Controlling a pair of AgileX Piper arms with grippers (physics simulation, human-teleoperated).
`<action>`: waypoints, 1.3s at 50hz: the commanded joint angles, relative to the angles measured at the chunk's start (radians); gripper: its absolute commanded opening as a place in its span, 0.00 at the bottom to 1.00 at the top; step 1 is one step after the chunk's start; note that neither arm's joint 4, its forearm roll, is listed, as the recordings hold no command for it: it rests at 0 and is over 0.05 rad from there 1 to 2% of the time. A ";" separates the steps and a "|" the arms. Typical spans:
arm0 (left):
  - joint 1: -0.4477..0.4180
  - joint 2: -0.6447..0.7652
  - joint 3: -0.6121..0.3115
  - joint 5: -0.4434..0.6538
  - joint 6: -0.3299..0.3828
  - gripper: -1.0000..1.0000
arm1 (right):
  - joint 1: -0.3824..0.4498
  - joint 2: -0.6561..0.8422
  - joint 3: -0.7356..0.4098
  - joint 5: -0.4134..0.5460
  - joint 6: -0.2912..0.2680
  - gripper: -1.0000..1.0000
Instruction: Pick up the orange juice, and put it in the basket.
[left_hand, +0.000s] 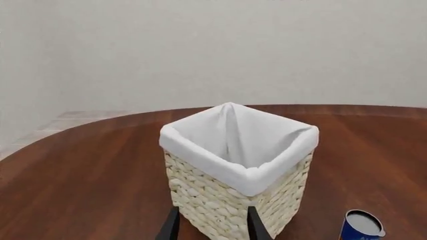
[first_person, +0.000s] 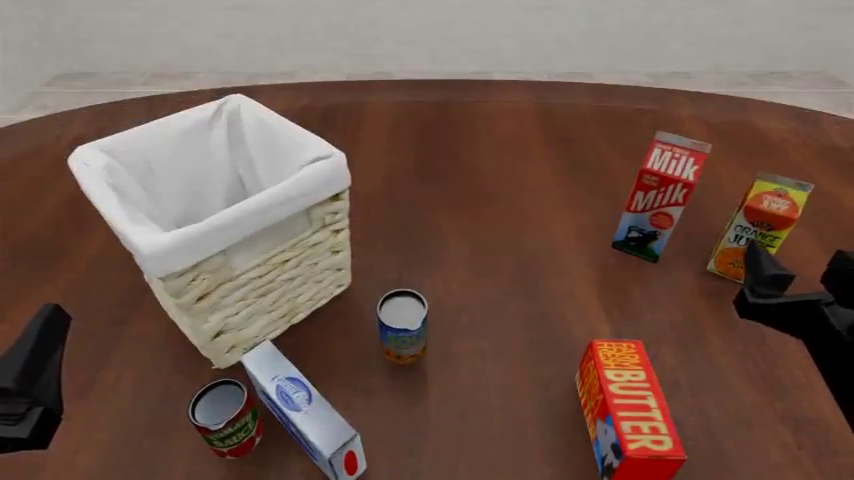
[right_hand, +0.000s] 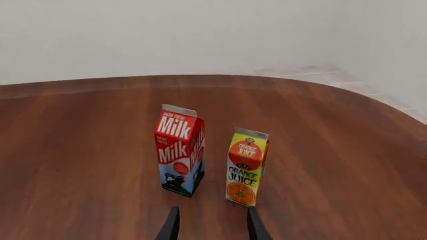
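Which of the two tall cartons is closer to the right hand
The orange juice carton, yellow-green with an orange on it, stands closest to the right hand. The red-and-white milk carton stands beside it, farther toward the table's middle.

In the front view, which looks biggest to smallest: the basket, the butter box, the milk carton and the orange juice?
1. basket, clearly largest.
2. butter box, though it sits nearer the camera, which inflates it.
3. milk carton.
4. orange juice, slightly smaller than the milk.
Butter against milk is unsure; their true sizes may be close.
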 joint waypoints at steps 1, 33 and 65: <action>0.003 0.000 -0.004 0.001 0.003 1.00 | -0.036 0.195 -0.074 -0.088 0.009 1.00; 0.021 0.000 -0.011 -0.002 0.003 1.00 | -0.079 0.318 -0.207 -0.078 0.022 1.00; 0.026 0.000 -0.015 0.000 -0.002 1.00 | -0.091 0.476 -0.325 -0.056 0.022 1.00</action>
